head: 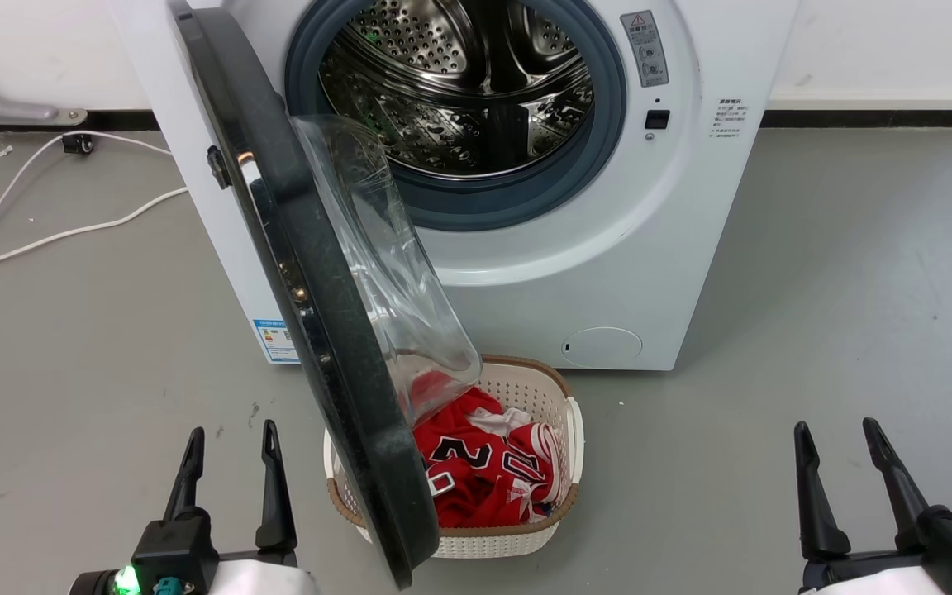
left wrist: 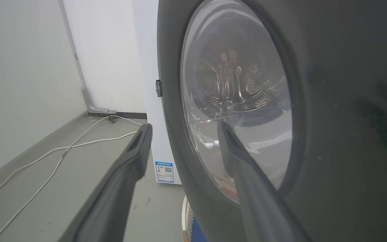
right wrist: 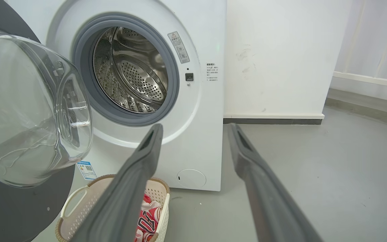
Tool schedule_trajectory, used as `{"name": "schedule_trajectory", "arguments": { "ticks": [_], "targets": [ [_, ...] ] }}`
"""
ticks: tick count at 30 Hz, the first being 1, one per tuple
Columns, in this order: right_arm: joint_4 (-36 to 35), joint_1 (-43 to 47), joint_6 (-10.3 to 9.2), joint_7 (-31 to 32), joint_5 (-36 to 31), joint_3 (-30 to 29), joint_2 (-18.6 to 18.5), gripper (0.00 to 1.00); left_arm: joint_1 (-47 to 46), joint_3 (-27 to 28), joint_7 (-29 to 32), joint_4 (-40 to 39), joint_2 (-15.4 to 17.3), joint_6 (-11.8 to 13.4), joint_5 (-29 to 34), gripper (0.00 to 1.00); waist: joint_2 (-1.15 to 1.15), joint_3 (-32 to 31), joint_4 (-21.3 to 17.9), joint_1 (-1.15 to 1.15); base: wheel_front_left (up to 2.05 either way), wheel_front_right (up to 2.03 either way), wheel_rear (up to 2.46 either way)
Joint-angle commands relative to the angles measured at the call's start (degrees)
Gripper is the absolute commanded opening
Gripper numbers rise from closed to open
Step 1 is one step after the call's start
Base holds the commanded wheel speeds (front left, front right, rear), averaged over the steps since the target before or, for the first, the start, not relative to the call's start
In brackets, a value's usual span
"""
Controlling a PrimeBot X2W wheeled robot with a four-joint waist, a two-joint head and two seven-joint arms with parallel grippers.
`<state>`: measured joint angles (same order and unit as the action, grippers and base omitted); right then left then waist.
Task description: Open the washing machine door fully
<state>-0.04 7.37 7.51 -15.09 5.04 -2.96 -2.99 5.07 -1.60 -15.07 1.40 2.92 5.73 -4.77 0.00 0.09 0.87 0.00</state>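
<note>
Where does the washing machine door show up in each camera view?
Head view: washing machine door edge-on, upper left to bottom centre.
Left wrist view: its outer face across the right side.
Right wrist view: its inner glass at the left edge.
Shared landmark: the machine's blue label.

The washing machine door (head: 290, 248) covers the left side of the basket (head: 525, 382) & pt of the red clothes (head: 484, 479); door top cut off by frame edge. Label text (head: 728, 116) on machine front too small to read. Sticker (head: 273, 339) half hidden behind door.
</note>
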Motion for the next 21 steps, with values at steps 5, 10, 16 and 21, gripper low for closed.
{"name": "schedule_trajectory", "arguments": {
  "ticks": [5, 10, 16, 21],
  "targets": [
    [0.3, 0.8, -0.03, -0.1, 0.6, 0.3, 0.2, 1.00, 0.4, 0.2, -0.2, -0.1, 0.0, 0.2, 0.2, 1.00, 0.00, -0.2, -0.2, 0.00, 0.00, 0.00, 0.00],
    [0.2, 1.0, -0.03, -0.1, 1.0, 0.3, 0.2, 1.00, 0.1, 0.4, -0.2, 0.0, 0.0, -0.2, 0.0, 0.00, 0.00, -0.3, -0.1, 0.00, 0.00, 0.00, 0.00],
    [-0.3, 1.1, -0.03, -0.1, 1.3, 0.8, 0.2, 1.00, -0.5, 1.6, -0.2, 0.3, 0.0, -0.5, 0.0, 0.00, 0.00, -0.3, 0.3, 0.00, 0.00, 0.00, 0.00],
    [-0.5, 1.2, -0.03, -0.1, 1.5, 0.7, 0.2, 1.00, -2.0, 5.1, -0.2, -2.0, -0.1, -1.0, -0.2, 0.00, 0.00, -0.3, 0.6, 0.00, 0.00, 0.00, 0.00]
  ]
}}
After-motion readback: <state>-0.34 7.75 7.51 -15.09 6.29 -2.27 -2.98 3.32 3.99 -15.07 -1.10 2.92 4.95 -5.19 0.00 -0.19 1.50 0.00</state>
